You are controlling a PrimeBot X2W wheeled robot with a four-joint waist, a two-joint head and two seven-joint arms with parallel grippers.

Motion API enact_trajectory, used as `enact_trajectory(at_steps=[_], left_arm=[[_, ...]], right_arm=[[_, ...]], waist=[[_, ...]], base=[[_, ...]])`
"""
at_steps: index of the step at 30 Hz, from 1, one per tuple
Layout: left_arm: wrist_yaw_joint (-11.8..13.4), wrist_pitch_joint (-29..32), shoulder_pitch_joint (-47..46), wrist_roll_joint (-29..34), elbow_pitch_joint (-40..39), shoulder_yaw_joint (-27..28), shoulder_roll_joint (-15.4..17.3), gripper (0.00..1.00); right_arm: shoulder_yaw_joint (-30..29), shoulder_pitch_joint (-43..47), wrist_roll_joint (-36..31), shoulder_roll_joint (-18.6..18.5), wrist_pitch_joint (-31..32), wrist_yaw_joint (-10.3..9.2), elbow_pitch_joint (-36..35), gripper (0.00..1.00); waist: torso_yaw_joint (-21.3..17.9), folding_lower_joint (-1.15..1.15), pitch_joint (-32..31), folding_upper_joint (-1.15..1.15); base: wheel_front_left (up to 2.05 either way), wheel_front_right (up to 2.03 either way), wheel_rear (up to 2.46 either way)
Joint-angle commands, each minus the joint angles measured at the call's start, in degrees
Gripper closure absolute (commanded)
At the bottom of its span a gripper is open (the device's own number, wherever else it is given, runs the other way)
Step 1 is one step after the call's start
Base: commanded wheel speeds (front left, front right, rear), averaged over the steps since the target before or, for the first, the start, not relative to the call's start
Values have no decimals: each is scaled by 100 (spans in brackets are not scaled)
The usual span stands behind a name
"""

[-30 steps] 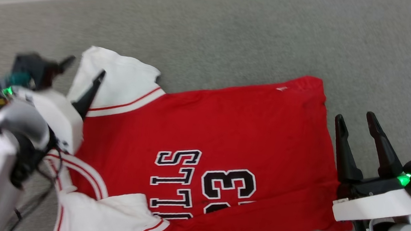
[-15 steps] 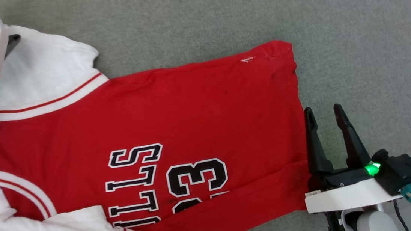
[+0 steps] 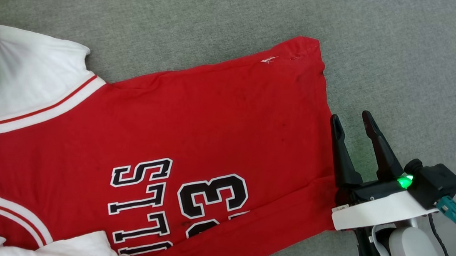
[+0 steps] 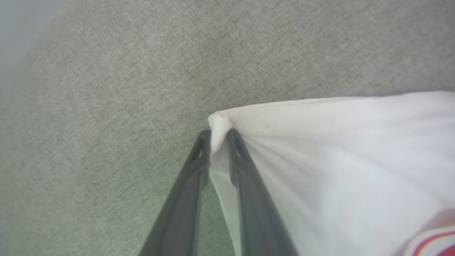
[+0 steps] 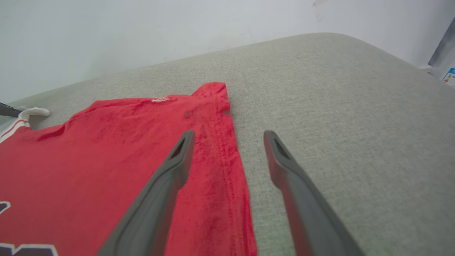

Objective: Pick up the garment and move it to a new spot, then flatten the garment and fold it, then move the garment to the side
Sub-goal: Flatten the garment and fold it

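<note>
The garment (image 3: 210, 134) lies chest-up on the grey upholstered surface (image 3: 222, 14), its red body spread out almost flat, with the black lettering (image 3: 141, 203) and number facing up. The collar end points to my left and the bottom hem (image 3: 325, 125) to my right. The near side of the body is folded over part of the number and lettering, so I judge that I am in the flattening stage. Whether this is already the new spot I can't tell from what I see.

My left tool (image 4: 218, 137) is pinched nearly closed on the outer corner of the upper white sleeve (image 4: 337, 160). A small nub of white cloth pokes out past the fingertips, and the fabric fans away from the pinch in light creases, as if drawn taut. My right tool (image 3: 350, 116) stands wide open with nothing in it. It is low over the surface at the hem, one finger just over the hem's edge and the other over bare upholstery.

What looks done: the body is laid out and mostly smooth, except for the folded near side. What is left: the lower sleeve (image 3: 86, 250) near the bottom edge of the head view looks bunched and partly turned over. The far hem corner (image 5: 213, 90) is a little rumpled too. After those are smoothed, the whole fold and the move to the side remain.
</note>
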Motion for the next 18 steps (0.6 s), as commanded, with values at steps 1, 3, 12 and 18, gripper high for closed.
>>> enact_trajectory(at_steps=[1,3,12,18], left_arm=[[51,-73,323,-59,135,-46,-104,100],[55,-194,304,-85,115,-9,-165,100],[-137,-1810,356,-243,-343,-122,-775,100],[-181,-2377,732,-420,-939,-289,-787,100]], right_arm=[[-6,-102,-23,-16,-29,-3,-14,0],[-4,-91,-28,-35,-30,-3,-10,0],[-425,188,-312,-588,467,-4,23,0],[-565,56,-252,-1028,1787,-3,-151,0]], waist=[[42,0,-42,0],[63,0,-75,0],[757,0,-953,0],[1149,0,-1289,0]], base=[[0,0,0],[0,0,0],[0,0,0],[0,0,0]])
